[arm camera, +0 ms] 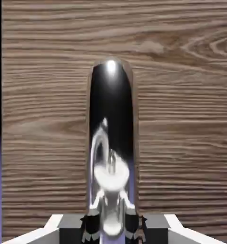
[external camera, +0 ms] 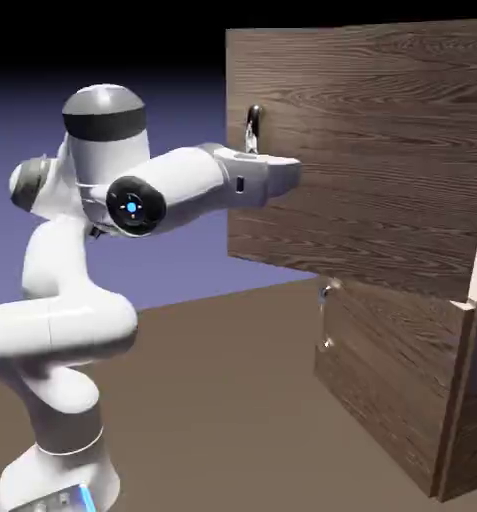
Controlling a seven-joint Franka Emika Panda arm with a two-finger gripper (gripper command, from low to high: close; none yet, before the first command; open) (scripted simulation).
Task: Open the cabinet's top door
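Observation:
The cabinet (external camera: 452, 400) is a tall dark wood-grain box at the exterior view's right. Its top door (external camera: 382, 150) is swung outward, its free edge toward the arm. A slim silver bar handle (external camera: 252, 125) stands near that edge. My gripper (external camera: 254, 148) is at the handle's lower part, shut on it. In the hand view the handle (arm camera: 111, 143) rises as a shiny rounded bar between my fingertips (arm camera: 91, 228), with the door's wood (arm camera: 182, 119) filling the background. My gripper (arm camera: 111, 231) clamps the bar's base at the bottom edge.
The lower panel (external camera: 382, 390) with small metal knobs (external camera: 325, 293) sits below the open door. The white arm (external camera: 172, 190) reaches across from the lower left. The brown tabletop (external camera: 212, 400) lies in front of the cabinet.

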